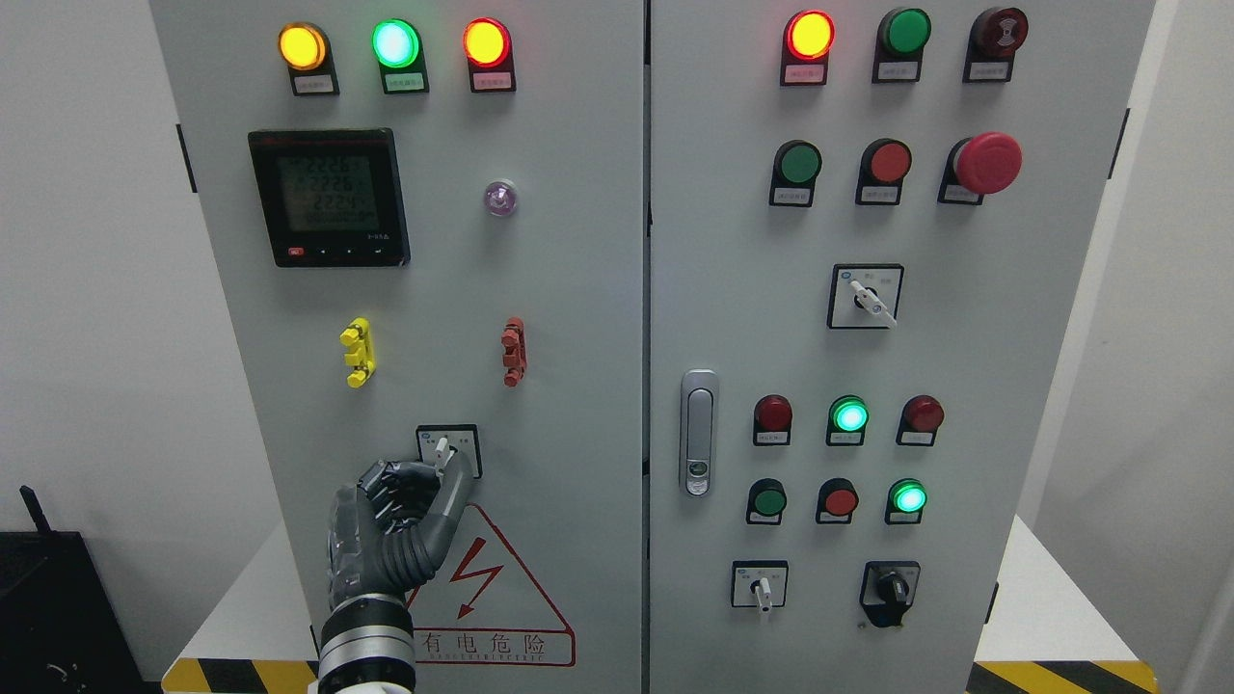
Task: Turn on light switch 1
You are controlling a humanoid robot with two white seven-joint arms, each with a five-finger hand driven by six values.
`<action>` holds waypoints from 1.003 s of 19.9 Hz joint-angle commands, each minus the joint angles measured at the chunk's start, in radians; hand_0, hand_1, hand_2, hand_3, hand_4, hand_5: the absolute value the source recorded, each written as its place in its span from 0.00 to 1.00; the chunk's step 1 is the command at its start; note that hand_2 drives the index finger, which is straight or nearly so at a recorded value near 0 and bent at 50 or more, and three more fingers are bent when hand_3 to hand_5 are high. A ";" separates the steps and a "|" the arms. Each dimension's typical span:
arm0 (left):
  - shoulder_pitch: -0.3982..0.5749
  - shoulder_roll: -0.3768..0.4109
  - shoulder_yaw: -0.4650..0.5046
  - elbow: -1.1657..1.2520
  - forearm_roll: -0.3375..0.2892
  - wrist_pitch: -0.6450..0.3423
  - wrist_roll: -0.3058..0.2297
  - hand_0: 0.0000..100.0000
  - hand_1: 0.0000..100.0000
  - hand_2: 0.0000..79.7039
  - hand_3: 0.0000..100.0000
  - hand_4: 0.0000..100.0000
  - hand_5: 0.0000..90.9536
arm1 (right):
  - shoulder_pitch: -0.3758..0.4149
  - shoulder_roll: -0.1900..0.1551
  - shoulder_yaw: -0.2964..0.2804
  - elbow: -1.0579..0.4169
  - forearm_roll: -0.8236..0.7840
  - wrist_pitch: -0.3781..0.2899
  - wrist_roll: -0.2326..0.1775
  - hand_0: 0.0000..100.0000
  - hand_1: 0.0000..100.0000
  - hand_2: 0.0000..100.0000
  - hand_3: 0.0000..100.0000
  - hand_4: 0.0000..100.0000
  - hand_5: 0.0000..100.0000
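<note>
At the lower left of the cabinet panel point(540, 318), the left hand point(400, 525) is grasping the white switch lever point(442, 449), bare grey door lying left and right of it.

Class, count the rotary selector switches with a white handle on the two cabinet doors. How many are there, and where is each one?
3. One switch is low on the left door, at the left robot hand; one is mid-height on the right door; one is at that door's bottom. None seems hidden.
</note>
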State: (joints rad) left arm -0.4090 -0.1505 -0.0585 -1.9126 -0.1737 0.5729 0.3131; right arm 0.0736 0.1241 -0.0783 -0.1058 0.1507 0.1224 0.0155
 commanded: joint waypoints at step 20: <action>-0.004 -0.001 -0.003 0.001 -0.001 0.010 0.000 0.35 0.63 0.76 0.69 0.73 0.66 | 0.000 0.000 0.000 0.000 0.000 0.000 -0.005 0.30 0.00 0.00 0.00 0.00 0.00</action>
State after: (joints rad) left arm -0.4120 -0.1510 -0.0603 -1.9114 -0.1749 0.5829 0.3137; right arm 0.0736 0.1242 -0.0783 -0.1058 0.1505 0.1224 0.0114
